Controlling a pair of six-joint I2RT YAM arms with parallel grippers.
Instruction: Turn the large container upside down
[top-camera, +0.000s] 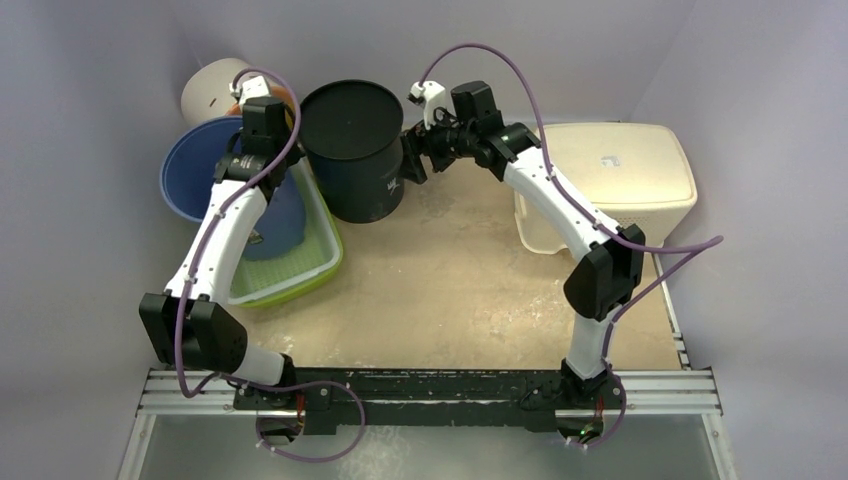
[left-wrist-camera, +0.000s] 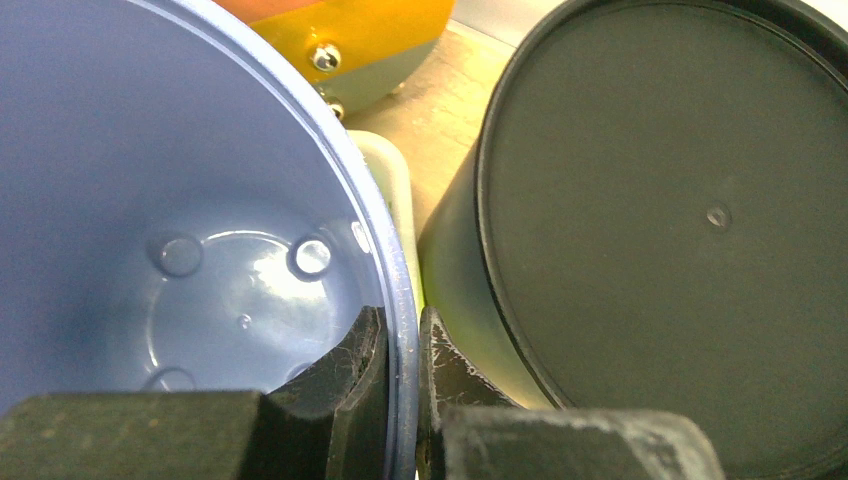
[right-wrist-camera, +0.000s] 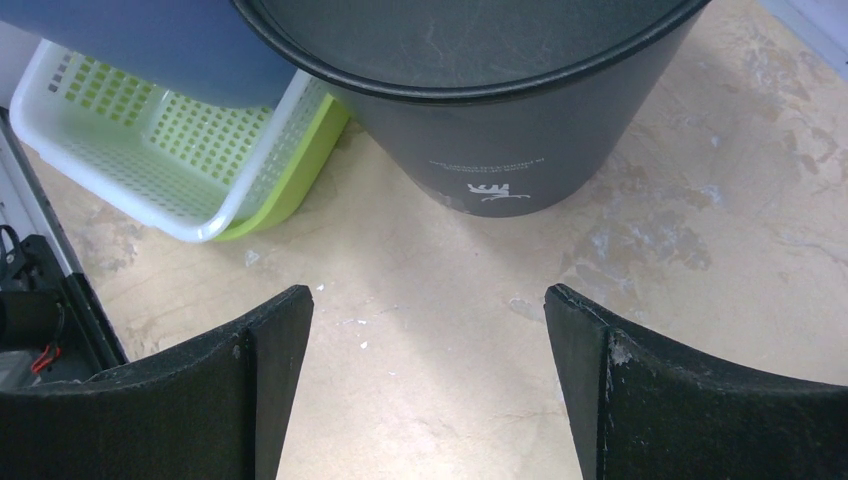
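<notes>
Item: large blue container (top-camera: 190, 178), round, smooth plastic, thin pale rim, wall with a small sticker on its outside. The left wrist view looks into its interior, where the floor carries raised circular dimples and a glossy reflection. Position: left rear of the desk (top-camera: 450, 285), lying tilted, open mouth toward the left rear, lower body resting in a white mesh basket (top-camera: 300, 268) nested in a green one. Neighbour: a black container (top-camera: 352, 130) standing just to its right, flat disc with a small central mark facing up, small white print on its side wall. Left pincer (left-wrist-camera: 402, 350): clenched on the blue container's rim, one finger inside the wall, the other outside, the rim pinched between them. Right pincer (right-wrist-camera: 425, 300): released, jaws standing wide apart over bare desk, near the black container's right side and not touching it. Other stock: a cream bin (top-camera: 620, 170) at the right rear; a white round object (top-camera: 210, 90) behind the blue container; an orange and yellow part (left-wrist-camera: 350, 30) with metal rivets past the blue rim. Obscured: the left arm covers much of the blue container from above; its underside and its contact with the basket cannot be made out; whether the black and blue walls touch cannot be told; the white round object is mostly hidden.
</notes>
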